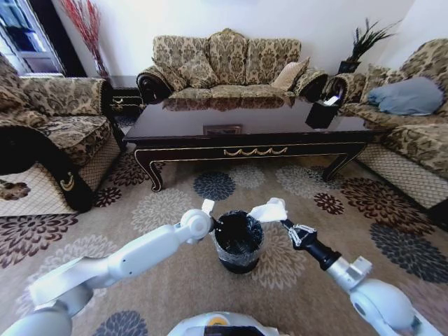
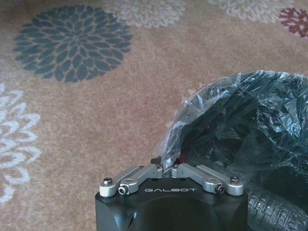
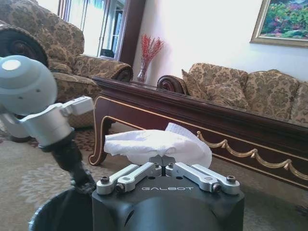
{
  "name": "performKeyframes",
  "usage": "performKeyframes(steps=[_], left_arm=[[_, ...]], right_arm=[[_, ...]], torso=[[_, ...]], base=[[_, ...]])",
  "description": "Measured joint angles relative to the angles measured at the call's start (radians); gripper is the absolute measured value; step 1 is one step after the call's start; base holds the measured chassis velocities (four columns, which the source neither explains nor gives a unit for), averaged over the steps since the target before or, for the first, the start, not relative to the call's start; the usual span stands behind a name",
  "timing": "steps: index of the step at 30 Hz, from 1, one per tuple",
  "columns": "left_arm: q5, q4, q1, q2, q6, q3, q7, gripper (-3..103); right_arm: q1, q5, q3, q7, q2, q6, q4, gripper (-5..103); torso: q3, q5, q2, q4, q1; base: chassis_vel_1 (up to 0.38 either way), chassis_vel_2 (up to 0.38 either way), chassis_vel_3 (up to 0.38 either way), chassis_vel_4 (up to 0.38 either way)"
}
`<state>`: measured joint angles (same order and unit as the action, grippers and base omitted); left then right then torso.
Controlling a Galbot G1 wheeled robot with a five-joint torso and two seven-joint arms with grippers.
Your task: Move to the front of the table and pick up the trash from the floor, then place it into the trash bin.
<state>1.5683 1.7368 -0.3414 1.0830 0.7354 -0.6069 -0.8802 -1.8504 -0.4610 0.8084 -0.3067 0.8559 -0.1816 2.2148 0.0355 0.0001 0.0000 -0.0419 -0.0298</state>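
The trash bin [image 1: 239, 243], small, round and black with a thin plastic liner, stands on the carpet just in front of me. My left gripper [image 1: 218, 234] is at its left rim. In the left wrist view the left gripper [image 2: 168, 166] is shut on the edge of the liner [image 2: 207, 110]. My right gripper [image 1: 285, 223] hovers over the bin's right rim, shut on a piece of trash, a crumpled white paper [image 1: 269, 210]. The right wrist view shows the paper [image 3: 156, 144] pinched in the right gripper [image 3: 162, 161]. The table [image 1: 245, 133] stands beyond the bin.
Patterned sofas ring the carpet: one on the left [image 1: 49, 126], one behind the table [image 1: 231, 66], one on the right [image 1: 413, 119]. A black box-shaped holder [image 1: 322, 113] sits on the table's right end. Open carpet lies between bin and table.
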Motion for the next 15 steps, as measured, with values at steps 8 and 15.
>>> performKeyframes(steps=[8,15], left_arm=[[0.026,-0.029,0.036,0.064,0.0,-0.046,-0.025,2],[0.031,-0.05,0.053,0.107,0.0,-0.051,-0.035,2]], right_arm=[[0.001,0.048,-0.055,0.001,0.006,-0.006,-0.013,0],[0.008,0.078,-0.086,-0.001,0.007,-0.012,-0.05,0]], torso=[[0.0,0.0001,0.0,-0.0002,0.0],[0.0,0.0,0.0,-0.0003,0.0]], base=[[0.0,0.0,0.0,0.0],[0.0,0.0,0.0,0.0]])
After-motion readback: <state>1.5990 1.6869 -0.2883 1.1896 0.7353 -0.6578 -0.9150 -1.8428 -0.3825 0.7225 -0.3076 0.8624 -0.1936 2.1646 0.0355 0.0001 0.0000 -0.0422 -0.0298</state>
